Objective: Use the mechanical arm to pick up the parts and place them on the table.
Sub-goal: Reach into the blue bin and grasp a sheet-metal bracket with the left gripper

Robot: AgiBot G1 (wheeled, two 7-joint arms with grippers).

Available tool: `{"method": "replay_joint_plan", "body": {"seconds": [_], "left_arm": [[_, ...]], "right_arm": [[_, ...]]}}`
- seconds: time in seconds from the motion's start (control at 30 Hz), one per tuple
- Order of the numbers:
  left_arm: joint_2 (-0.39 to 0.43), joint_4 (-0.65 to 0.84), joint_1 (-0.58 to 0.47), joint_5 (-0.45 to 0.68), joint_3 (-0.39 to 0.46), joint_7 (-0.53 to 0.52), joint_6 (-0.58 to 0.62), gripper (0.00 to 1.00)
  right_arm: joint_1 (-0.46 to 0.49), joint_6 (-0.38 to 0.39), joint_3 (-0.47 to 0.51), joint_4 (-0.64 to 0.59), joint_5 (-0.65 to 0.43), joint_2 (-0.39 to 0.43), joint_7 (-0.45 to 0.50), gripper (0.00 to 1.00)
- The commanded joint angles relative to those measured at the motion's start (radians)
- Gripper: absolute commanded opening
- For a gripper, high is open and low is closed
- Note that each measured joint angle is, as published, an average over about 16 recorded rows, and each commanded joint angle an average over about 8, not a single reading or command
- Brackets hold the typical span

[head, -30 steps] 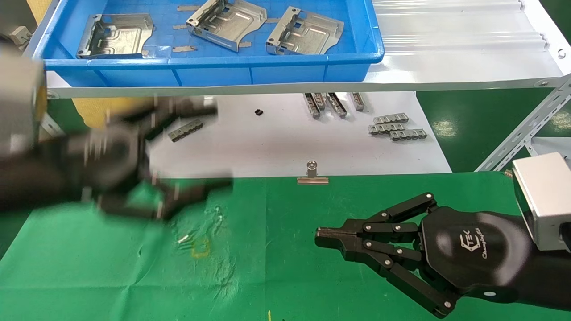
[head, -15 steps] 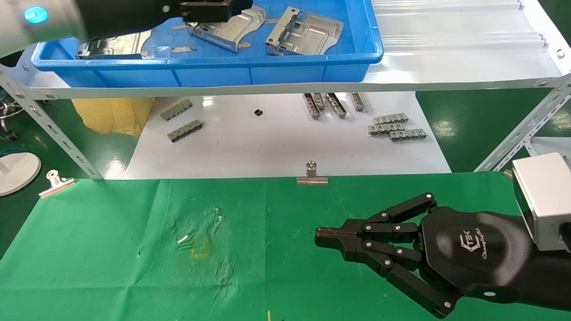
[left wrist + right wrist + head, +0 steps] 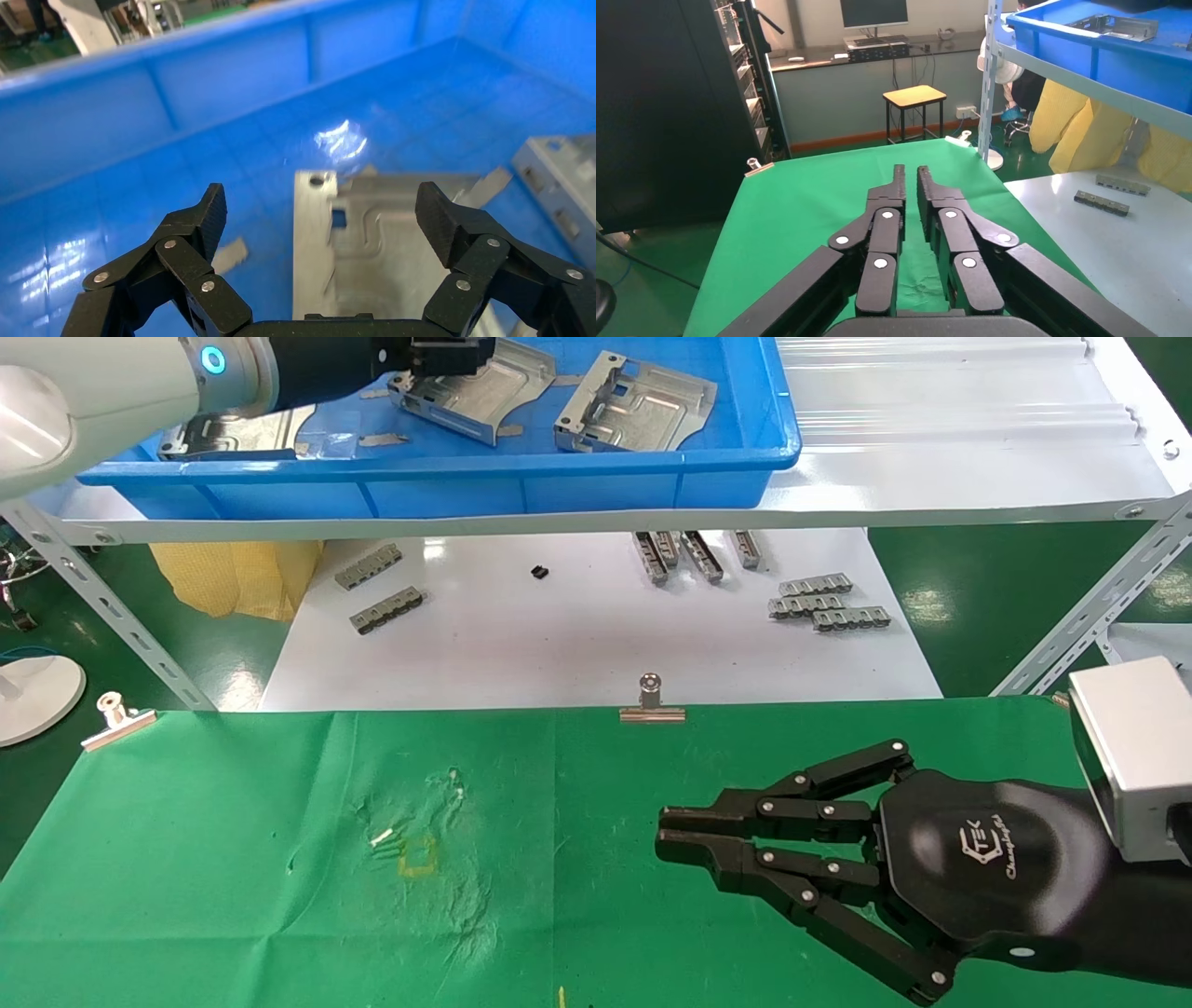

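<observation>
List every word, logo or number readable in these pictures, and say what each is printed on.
White logo mark with a line of script under it, on the black palm of the right gripper over the table: too small and slanted to read for certain.
No other text shows: the parts and blue bin are unmarked.

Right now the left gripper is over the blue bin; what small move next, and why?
Probably lower the left gripper straight down over the metal plate. Its fingers stand wide open on either side of one edge of that plate without touching it, so a short descent should bracket that edge for closing. The right gripper sits parked above the green table.
</observation>
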Motion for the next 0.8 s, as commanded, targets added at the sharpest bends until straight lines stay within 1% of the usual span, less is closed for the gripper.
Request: {"method": "replay_joint_plan", "body": {"seconds": [0.03,0.8], "left_arm": [[0.005,0.014,-0.003,0.008,0.007,-0.007,-0.006,0.0],[0.004,0.009,0.003,0.031,0.036,-0.039,-0.027,0.0]], "right_arm": [[0.0,0.0,0.0,0.0,0.0,0.0,0.0,1.0],[0.0,0.0,0.0,0.0,0.0,0.0,0.0,1.0]]}}
